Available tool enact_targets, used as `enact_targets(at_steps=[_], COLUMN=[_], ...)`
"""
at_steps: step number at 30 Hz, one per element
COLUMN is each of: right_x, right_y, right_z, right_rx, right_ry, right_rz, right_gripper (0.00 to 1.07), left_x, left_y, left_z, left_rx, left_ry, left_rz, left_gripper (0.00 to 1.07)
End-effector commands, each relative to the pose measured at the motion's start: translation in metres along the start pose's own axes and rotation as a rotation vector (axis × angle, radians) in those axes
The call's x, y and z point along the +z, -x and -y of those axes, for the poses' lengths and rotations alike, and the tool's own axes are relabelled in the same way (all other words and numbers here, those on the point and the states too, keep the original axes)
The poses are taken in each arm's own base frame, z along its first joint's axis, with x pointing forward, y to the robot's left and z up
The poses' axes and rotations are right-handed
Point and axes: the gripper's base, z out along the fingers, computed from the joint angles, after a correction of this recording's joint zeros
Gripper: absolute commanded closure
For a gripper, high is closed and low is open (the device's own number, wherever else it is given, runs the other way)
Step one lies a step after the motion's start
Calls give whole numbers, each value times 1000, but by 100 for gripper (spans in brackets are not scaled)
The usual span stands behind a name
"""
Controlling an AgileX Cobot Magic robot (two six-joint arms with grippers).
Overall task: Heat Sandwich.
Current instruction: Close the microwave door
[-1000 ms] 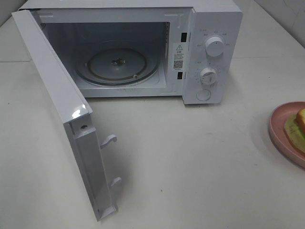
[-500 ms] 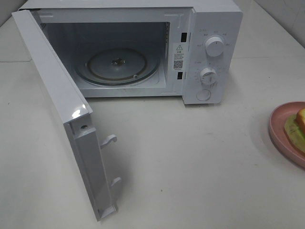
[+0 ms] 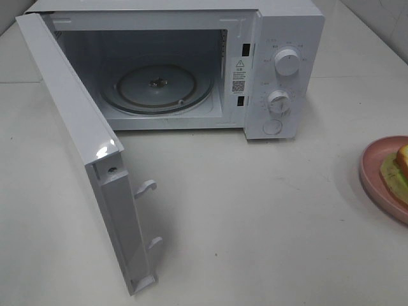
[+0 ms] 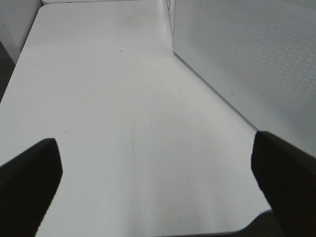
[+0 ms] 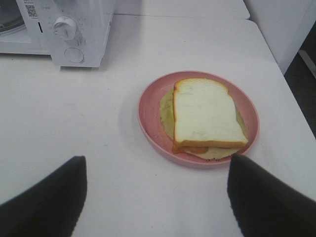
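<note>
The white microwave [image 3: 191, 64] stands with its door [image 3: 89, 166] swung open and its glass turntable [image 3: 156, 88] bare. The pale-bread sandwich [image 5: 207, 116] sits on a round pink plate [image 5: 148, 116] just ahead of the right gripper [image 5: 155, 197], jaws apart. The left gripper [image 4: 155, 182], jaws apart, holds nothing. Loading and heating remain.

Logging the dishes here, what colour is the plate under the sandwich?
Pink. The plate shows best in the right wrist view, holding the sandwich.

The exterior high view looks down on the microwave [image 3: 172, 70] and table [image 3: 255, 210]. The right wrist view, nearer the table, shares the microwave's dials and pink plate [image 5: 148, 118].
</note>
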Motion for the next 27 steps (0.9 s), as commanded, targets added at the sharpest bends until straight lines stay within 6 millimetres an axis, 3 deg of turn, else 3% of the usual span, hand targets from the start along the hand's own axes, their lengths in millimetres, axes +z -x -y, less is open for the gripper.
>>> enact_targets(at_steps=[1,27], right_x=[-3,-4], right_y=[-2,-2], right_z=[0,0], right_rx=[-5,-4], right_ry=[-3,-3], right_rz=[39,40], right_gripper=[32,32], left_x=[-2,-2], left_y=[0,0], left_z=[1,1], left_rx=[-5,-5], left_ry=[-3,-3], left_rz=[30,30], left_gripper=[7,7])
